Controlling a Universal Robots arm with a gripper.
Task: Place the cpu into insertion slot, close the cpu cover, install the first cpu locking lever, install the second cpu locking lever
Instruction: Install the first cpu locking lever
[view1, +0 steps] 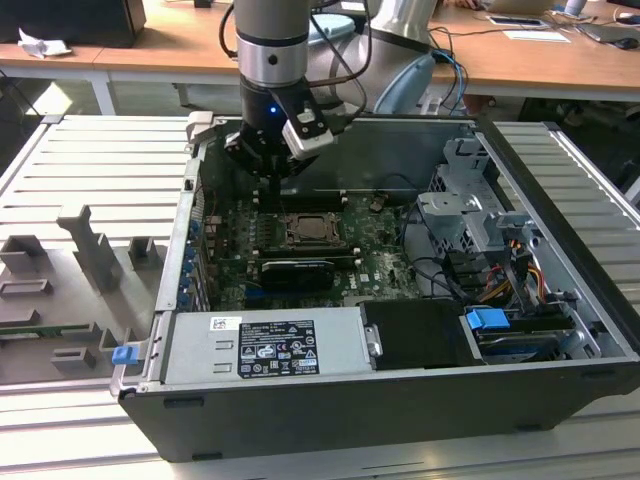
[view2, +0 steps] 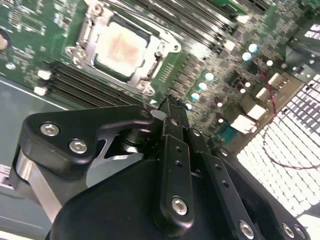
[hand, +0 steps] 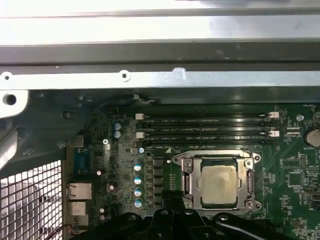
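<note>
The cpu (hand: 219, 179) sat in the insertion slot (view1: 287, 238) at the centre of the exterior view, with the cpu cover (hand: 218, 158) lying flat around it. The gripper (view2: 171, 104) hung just beside the slot, inside the open computer case (view1: 400, 430), its fingers clenched together.

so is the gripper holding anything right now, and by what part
Cannot tell. The gripper hangs close over the edge of the socket, but whether it grips anything there is hidden. The chip lies in the socket, not in the gripper.
</note>
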